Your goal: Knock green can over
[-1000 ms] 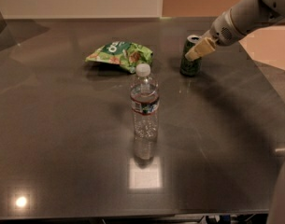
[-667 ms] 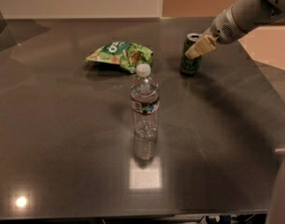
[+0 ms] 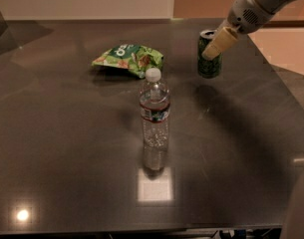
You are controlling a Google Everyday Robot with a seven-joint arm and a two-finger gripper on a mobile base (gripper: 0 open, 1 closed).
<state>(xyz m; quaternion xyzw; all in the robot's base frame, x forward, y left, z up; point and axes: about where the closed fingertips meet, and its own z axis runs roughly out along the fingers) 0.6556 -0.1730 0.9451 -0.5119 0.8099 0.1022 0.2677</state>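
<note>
The green can (image 3: 210, 59) is held upright just above the dark table (image 3: 67, 133) at the far right, its silver top showing. My gripper (image 3: 214, 47) comes in from the upper right on a white arm. Its pale fingertips (image 3: 220, 42) lie across the can's upper right side.
A clear water bottle with a white cap (image 3: 154, 111) stands upright in the middle of the table. A crinkled green snack bag (image 3: 129, 59) lies behind it, to the can's left. The table's right edge runs close beside the can.
The gripper has risen a little together with the can. The can is still upright, but off the table and a little further right.
</note>
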